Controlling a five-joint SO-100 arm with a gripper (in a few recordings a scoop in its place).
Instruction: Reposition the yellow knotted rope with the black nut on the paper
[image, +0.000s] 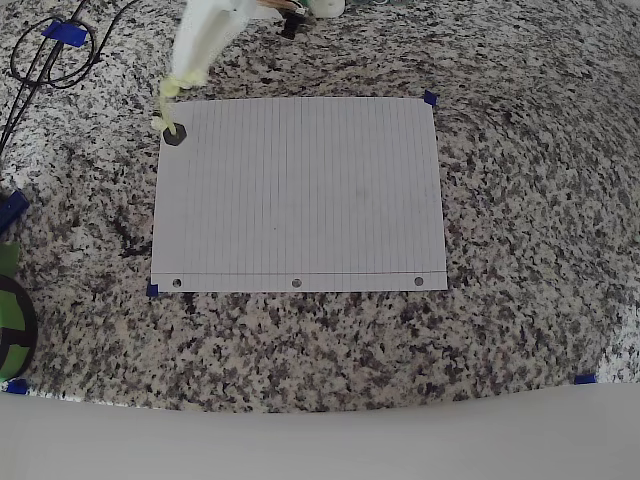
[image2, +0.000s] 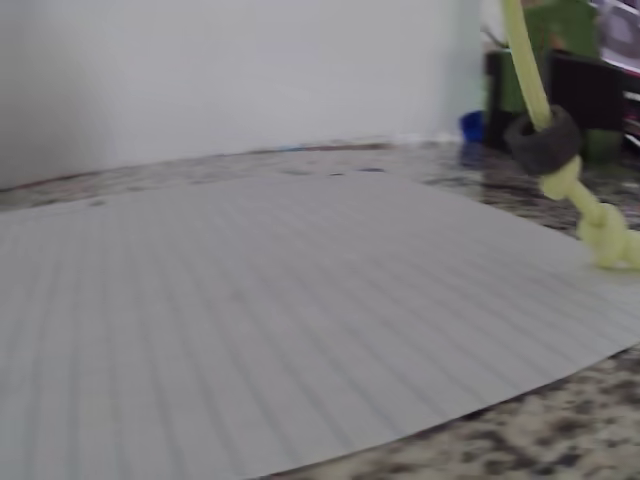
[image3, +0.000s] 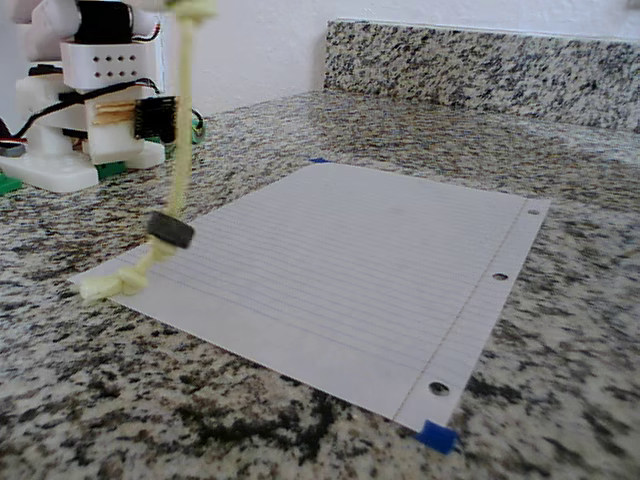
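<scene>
Speckled grey granite tabletop carries the paper, a flat white lined sheet with three punched holes along one long edge and blue tape bits at its corners. The yellow knotted rope, thin and soft, hangs nearly vertical, long axis upright; its lower knot trails on the paper's corner. The black nut, a matte ring, sits just above that knot. Fingers: closed on the rope.
</scene>
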